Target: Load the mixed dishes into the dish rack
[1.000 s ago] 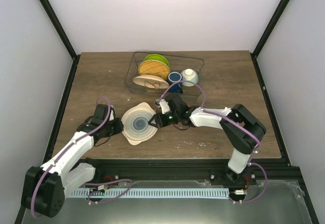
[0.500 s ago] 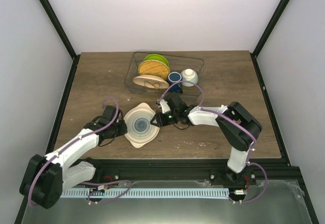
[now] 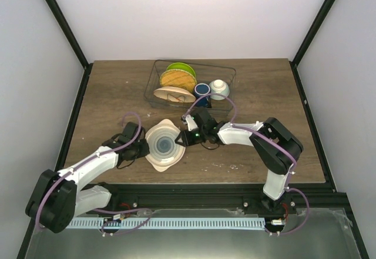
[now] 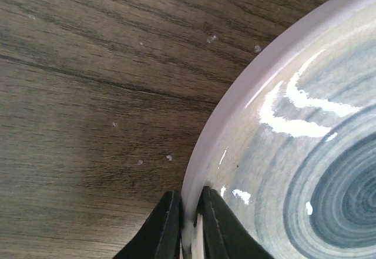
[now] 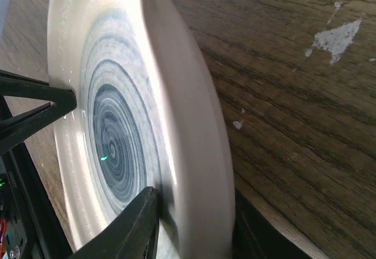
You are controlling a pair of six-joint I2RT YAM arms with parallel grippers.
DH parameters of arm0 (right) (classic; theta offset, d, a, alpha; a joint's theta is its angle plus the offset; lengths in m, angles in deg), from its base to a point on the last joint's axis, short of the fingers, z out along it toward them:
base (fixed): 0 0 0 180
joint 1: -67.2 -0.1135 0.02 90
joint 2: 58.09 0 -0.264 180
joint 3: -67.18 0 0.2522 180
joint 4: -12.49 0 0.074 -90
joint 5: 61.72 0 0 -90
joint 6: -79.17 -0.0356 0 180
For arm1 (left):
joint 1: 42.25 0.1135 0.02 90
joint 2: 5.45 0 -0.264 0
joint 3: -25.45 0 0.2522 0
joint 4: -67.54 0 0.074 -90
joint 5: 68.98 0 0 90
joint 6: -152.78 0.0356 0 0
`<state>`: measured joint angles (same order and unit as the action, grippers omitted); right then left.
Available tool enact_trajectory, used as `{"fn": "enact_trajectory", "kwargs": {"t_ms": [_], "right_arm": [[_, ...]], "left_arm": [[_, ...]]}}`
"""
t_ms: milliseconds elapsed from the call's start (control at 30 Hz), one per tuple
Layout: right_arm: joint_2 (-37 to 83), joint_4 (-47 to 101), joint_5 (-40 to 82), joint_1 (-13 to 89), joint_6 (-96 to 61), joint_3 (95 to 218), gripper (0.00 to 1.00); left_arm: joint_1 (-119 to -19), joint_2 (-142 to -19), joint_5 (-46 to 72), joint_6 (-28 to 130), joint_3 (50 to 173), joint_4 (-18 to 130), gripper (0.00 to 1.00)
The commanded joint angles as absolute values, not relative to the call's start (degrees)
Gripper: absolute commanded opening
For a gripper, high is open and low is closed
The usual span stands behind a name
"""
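A: Anything hidden?
B: The other face of the blue-ringed plate. It's mid-table, near of the dish rack; left gripper pinches its left rim, right gripper its right.
A: Changed?
B: Left arm swung rightward; right jaws narrowed.

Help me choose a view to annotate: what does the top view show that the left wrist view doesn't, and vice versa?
Only top: the rack holding a mug and bowl, and the right arm reaching the ringed plate. Only left wrist: the left jaws pinching that plate's rim, seen close up. Both: the ringed plate and the wooden table.
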<state>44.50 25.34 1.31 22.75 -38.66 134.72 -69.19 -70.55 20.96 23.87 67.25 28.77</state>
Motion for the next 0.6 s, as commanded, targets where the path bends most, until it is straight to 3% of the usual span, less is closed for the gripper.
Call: {"fn": "enact_trajectory", "kwargs": {"t_ms": [0, 433, 567], "right_arm": [[43.35, 21.98, -3.04, 19.82, -34.96, 138.74, 0.01], [39.12, 39.65, 8.24, 19.82, -25.73, 146.46, 0.01], [37.37, 46.77, 15.52, 19.82, -23.38, 150.91, 0.01]], "left_arm": [[-70.99, -70.1, 13.99, 22.62, 68.78, 43.01, 0.15], [-70.99, -64.79, 18.95, 25.83, 69.34, 35.82, 0.68], [-70.99, -64.19, 21.37, 26.72, 68.99, 33.94, 0.77]]}}
